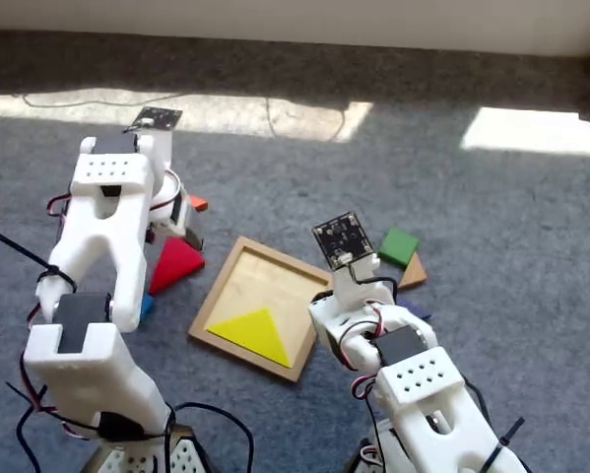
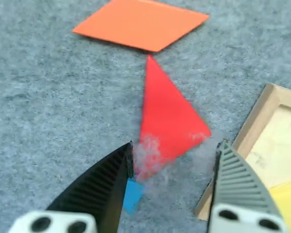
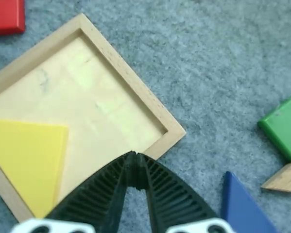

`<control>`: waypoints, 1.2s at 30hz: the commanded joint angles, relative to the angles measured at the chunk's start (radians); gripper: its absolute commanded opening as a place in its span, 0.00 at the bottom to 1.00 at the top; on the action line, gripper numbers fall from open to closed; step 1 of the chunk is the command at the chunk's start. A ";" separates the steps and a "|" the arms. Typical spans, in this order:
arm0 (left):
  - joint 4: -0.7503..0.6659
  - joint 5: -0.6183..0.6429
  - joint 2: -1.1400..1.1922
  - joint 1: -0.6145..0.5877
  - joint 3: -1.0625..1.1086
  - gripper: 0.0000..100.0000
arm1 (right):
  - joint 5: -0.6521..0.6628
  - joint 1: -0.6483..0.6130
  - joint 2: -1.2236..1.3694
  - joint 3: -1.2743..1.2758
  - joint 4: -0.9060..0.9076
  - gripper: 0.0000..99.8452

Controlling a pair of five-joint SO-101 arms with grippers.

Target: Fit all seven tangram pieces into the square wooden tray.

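White left arm (image 1: 102,246) stretched forward from base, wrist bent down. Its left tool (image 2: 177,150) open wide — black finger (image 2: 104,187) and grey finger (image 2: 237,182) well apart, tips level. White right arm (image 1: 423,379) folded shorter, nearer its base, wrist pitched down too. Its right tool (image 3: 135,160) closed — both ribbed black fingers (image 3: 101,189) pressed together, tips touching.

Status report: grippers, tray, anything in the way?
Left gripper open over red triangle. Right gripper shut, empty, at tray rim. Yellow triangle in tray. Blue piece beside red triangle.
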 commanded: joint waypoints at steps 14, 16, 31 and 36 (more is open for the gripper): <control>0.041 -0.046 0.305 0.021 -0.182 0.27 | 0.002 0.010 -0.022 -0.002 -0.024 0.00; 0.061 -0.046 0.331 0.028 -0.216 0.26 | 0.002 0.010 -0.022 -0.002 -0.024 0.00; 0.101 -0.043 0.341 0.116 -0.260 0.01 | 0.002 0.010 -0.022 -0.002 -0.022 0.00; 0.173 -0.044 0.214 0.117 -0.251 0.00 | 0.002 0.010 -0.022 -0.002 -0.022 0.00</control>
